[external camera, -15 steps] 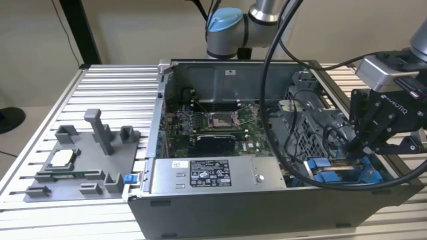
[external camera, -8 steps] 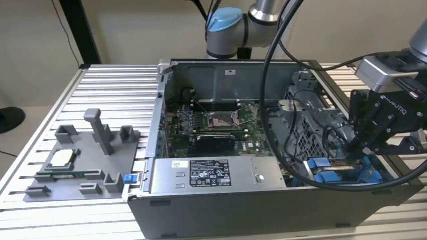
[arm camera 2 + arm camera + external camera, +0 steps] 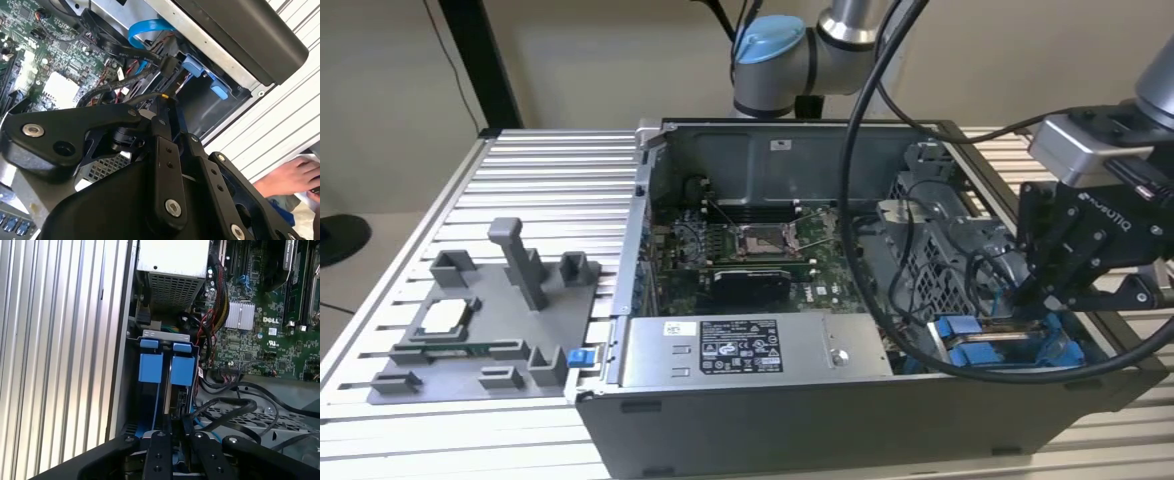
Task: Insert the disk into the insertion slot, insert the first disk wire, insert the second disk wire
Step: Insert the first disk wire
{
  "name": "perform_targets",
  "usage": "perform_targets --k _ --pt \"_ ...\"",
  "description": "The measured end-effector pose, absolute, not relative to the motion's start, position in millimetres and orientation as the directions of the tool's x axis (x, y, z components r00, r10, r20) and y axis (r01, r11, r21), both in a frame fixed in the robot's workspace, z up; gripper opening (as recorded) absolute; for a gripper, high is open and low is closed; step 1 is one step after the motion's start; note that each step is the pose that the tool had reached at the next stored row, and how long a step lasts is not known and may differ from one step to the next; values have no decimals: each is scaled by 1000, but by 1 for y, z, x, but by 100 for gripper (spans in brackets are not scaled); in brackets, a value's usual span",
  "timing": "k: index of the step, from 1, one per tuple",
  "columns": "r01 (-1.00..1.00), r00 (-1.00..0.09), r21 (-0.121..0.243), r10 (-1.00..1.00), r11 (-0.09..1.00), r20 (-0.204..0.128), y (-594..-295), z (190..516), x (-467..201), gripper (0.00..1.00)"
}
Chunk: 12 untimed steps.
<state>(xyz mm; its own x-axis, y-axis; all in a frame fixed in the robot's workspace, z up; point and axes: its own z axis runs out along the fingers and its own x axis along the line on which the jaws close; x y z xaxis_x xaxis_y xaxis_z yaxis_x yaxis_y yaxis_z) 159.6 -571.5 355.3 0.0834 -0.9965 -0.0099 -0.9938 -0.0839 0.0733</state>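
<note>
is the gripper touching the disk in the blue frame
Cannot tell. In the first wrist view the gripper ends close by the disk, but the dark stretch between them shows neither contact nor a gap plainly.

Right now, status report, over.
Gripper low over the disk. Disk seated in the case. Black cables close by; a hand outside the case.

The table (image 3: pixel 547 170) is ribbed bare aluminium with a dull satin sheen. The PC case (image 3: pixel 787 425) on it is matt grey sheet metal, and the power supply box (image 3: pixel 654 365) is brighter bare steel with a white paper-looking sticker. The gripper (image 3: pixel 176 426) looks like matt black metal with shiny screw heads, the cables (image 3: pixel 235 401) have smooth black rubbery sheathing, and the disk (image 3: pixel 150 368) has a smooth bright blue plastic frame.
</note>
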Motion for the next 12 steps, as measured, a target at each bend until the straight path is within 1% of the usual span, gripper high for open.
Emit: perform_targets --k 6,9,12 --pt "-994 83 75 -996 -82 11 -564 352 161 0" --pt "-994 83 77 -996 -81 26 -558 350 164 0" --pt "-994 83 79 -995 -79 49 -553 348 165 0"
